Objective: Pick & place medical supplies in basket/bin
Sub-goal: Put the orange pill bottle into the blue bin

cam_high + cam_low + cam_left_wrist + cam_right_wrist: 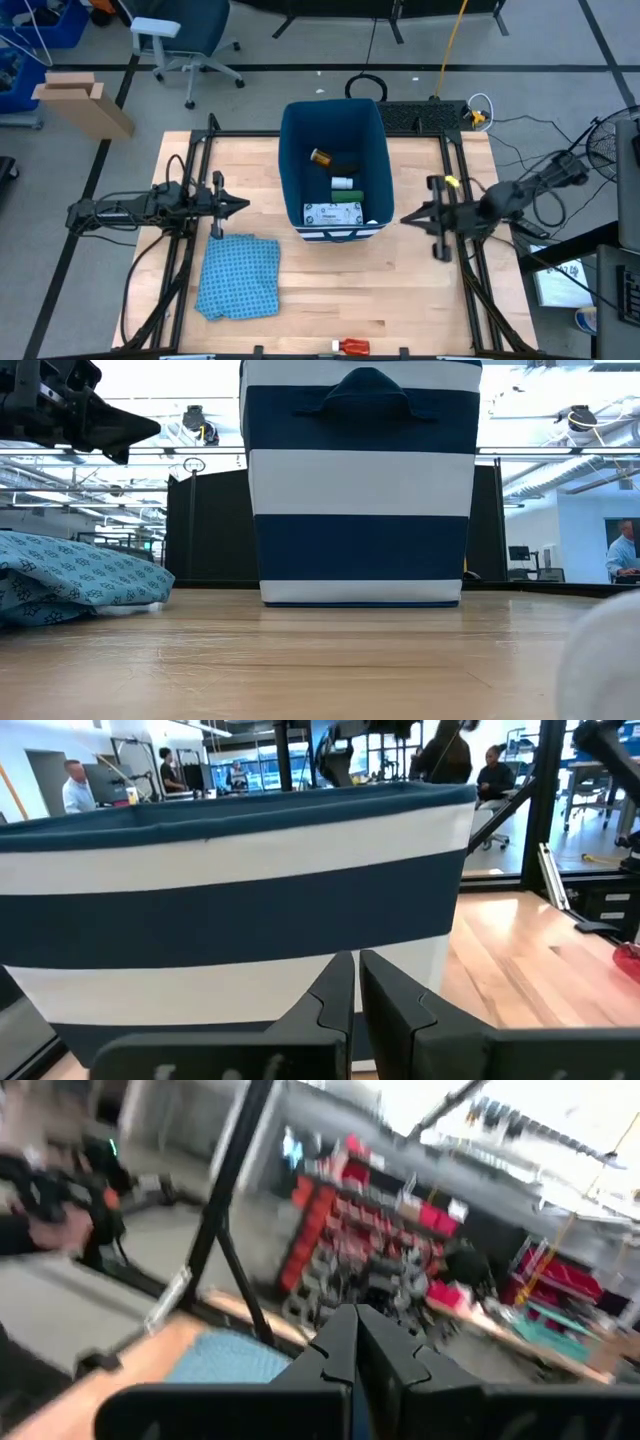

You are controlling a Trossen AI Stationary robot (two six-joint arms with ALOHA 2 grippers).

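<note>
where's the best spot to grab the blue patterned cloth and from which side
Judging by its pose, grip the blue patterned cloth at its rumpled upper edge, coming straight down from above. It lies crumpled flat on the table, so raised folds give the tool something to pinch; the left tool is nearest.

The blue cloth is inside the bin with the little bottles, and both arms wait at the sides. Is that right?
Not quite. The cloth is not inside the bin; it lies on the table, in front of the left arm, as the high view shows. The little bottles are in the bin, but only the left arm waits at the side; the right arm is moving.
</note>
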